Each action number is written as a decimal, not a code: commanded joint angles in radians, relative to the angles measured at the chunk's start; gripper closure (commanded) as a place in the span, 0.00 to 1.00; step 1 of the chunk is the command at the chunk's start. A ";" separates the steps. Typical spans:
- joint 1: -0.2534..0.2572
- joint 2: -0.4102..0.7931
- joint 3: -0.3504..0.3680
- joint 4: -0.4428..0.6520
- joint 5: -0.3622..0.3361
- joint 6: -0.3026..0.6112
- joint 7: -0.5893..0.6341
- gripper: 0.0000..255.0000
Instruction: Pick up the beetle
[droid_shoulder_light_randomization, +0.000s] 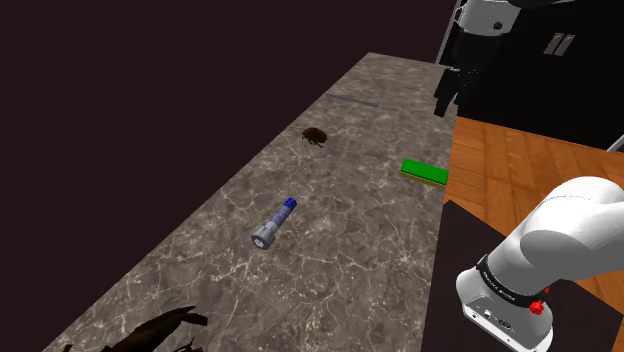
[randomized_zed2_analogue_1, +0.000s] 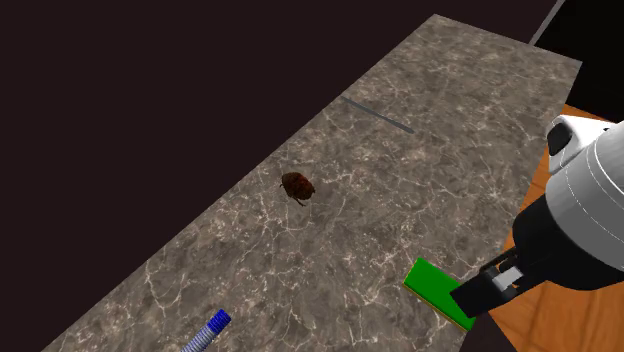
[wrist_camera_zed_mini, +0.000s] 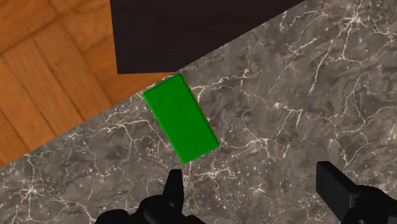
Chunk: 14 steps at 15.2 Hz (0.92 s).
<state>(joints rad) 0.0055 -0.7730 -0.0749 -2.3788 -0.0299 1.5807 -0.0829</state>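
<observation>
A: Status?
B: Tool (wrist_camera_zed_mini: 251, 178) released, fingers apart, nothing between them. It hangs over the green block (wrist_camera_zed_mini: 181, 126) at the desk (wrist_camera_zed_mini: 286, 95) edge. Beetle (droid_shoulder_light_randomization: 316, 135) sits near the opposite edge, well apart.
A: Risk?
B: Descending here grabs the block. The beetle's small and low, so a misaligned close likely nudges it away.
</observation>
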 joint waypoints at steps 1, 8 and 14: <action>0.000 0.000 0.000 0.000 0.000 0.000 0.000 0.00; 0.027 0.251 0.036 0.071 0.014 0.173 0.035 0.00; 0.044 0.480 0.063 0.185 0.014 0.282 0.064 0.00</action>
<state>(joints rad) 0.0460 -0.3382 -0.0172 -2.2212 -0.0160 1.8447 -0.0257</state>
